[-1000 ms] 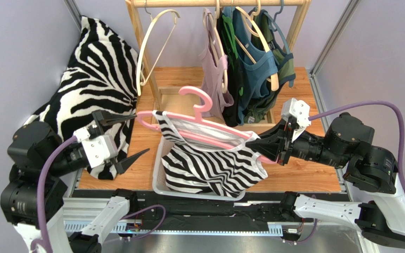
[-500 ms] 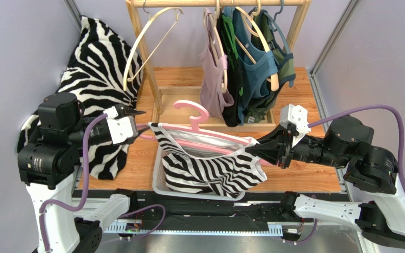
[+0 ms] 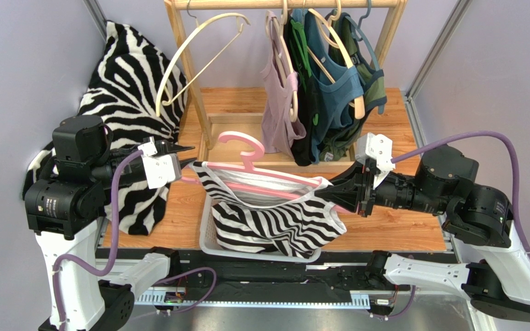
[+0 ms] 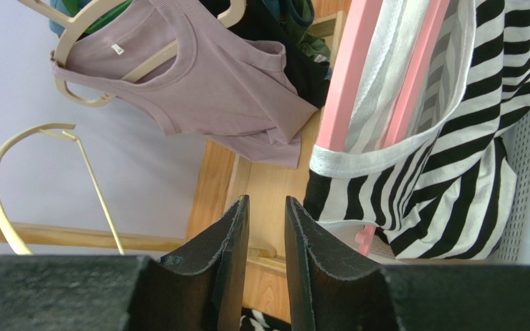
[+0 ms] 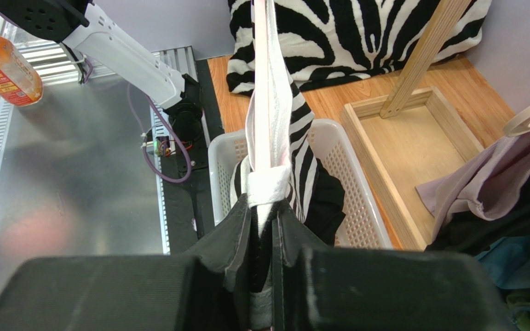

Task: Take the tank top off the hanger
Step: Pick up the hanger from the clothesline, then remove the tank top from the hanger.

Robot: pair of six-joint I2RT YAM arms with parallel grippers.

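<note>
A zebra-striped tank top (image 3: 275,224) hangs on a pink hanger (image 3: 239,136), held level above a white basket (image 3: 207,231). My right gripper (image 3: 335,189) is shut on the tank top's white shoulder strap where it wraps the hanger's right end; in the right wrist view the gripper (image 5: 264,207) pinches that fabric (image 5: 269,183). My left gripper (image 3: 186,156) sits at the hanger's left end, its jaws a narrow gap apart. The left wrist view shows nothing in the gripper (image 4: 266,200); the hanger (image 4: 347,76) and striped cloth (image 4: 454,117) lie just to its right.
A wooden clothes rack (image 3: 185,62) stands behind, with an empty cream hanger (image 3: 198,48) swinging and mauve (image 3: 278,103) and blue (image 3: 333,83) tops on its rail. A zebra cushion (image 3: 129,89) leans at back left. A bottle (image 5: 2,62) stands near the front.
My left arm sank and swung in toward the hanger's left end, its jaws narrowing from wide open to a small gap. The right gripper and hanger shifted slightly left. The empty cream hanger swung.
</note>
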